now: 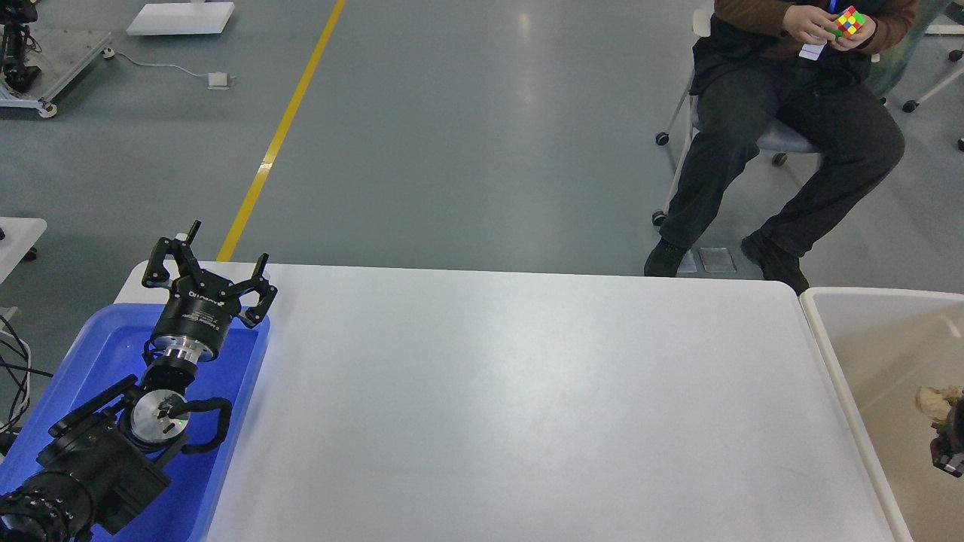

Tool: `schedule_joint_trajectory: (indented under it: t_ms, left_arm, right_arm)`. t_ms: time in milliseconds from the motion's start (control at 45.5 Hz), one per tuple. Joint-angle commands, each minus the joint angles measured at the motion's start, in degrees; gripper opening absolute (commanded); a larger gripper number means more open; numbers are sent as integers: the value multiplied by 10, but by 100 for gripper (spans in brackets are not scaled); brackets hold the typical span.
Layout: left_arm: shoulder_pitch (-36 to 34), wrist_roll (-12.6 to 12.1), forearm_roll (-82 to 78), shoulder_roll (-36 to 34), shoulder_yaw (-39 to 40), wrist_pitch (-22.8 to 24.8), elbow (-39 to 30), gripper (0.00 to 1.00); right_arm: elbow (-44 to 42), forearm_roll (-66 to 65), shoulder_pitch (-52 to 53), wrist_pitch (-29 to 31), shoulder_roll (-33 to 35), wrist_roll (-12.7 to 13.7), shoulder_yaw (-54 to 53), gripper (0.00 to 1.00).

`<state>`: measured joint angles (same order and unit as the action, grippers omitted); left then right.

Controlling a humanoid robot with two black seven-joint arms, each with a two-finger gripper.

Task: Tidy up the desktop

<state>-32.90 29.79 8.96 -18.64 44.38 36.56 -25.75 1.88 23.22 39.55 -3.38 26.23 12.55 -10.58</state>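
The desktop (512,391) is a glossy white tabletop, bare in its middle. My left gripper (218,257) is open and empty, held over the far end of the blue tray (105,354) at the table's left end. My right gripper (950,444) shows only as a small dark part at the right edge, over the off-white tub (866,339). A small beige crumpled thing (934,402) sits right at its tip. I cannot tell its fingers apart or whether they hold the thing.
A person (783,128) sits on a chair beyond the table's far right corner, handling a coloured cube (849,19). A yellow floor line (279,135) runs beyond the far left corner. Cables (15,361) hang left of the tray.
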Motion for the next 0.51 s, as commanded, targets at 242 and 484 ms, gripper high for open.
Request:
schedule_joint_trajectory:
  t_ms: [242, 484]
  left_arm:
    - [-1, 1, 0, 0, 0, 0, 0, 100]
    - [-1, 1, 0, 0, 0, 0, 0, 100]
  right_arm:
    - [-8, -4, 1, -2, 3, -4, -2, 100]
    - [-7, -4, 40, 0, -4, -4, -10, 100]
